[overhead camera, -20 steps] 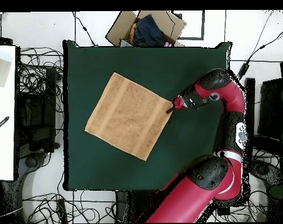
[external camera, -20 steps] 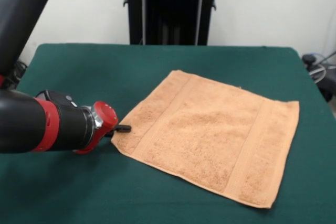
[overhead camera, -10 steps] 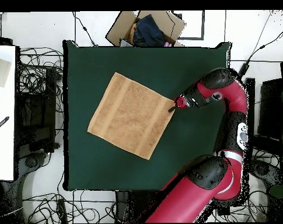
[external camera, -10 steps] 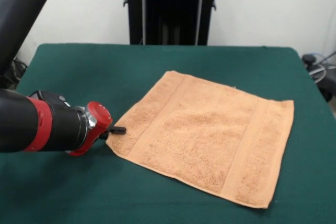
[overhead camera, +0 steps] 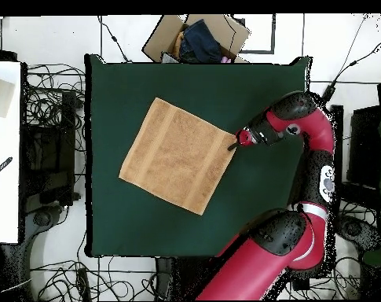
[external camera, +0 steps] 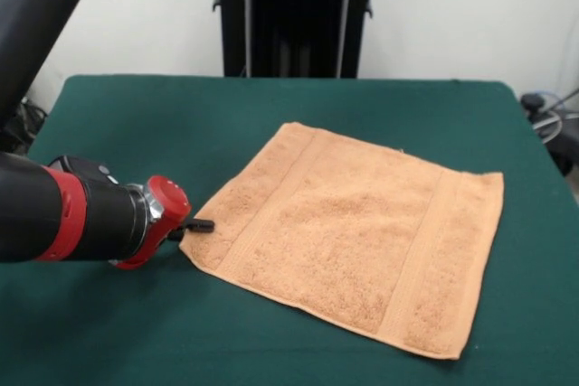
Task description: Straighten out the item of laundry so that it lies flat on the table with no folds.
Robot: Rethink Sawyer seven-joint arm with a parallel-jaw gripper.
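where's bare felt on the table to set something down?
Free: the strip between the towel and the table edge away from the arm, plus the bands along both other sides. Crowded: the towel corner where the claw sits.

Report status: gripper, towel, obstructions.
Gripper low at towel corner, grip unclear. Towel flat on table, no folds visible. Nothing else on the cloth.

Pretty even, soft indoor light is seen in both views, probably from overhead, though no lamp is shown. Only faint shadows are cast on the bench point(external camera: 271, 106), under the towel point(external camera: 353, 241) edge and the arm point(external camera: 81, 214). No glare is picked up. The arm is slightly blurred up close.
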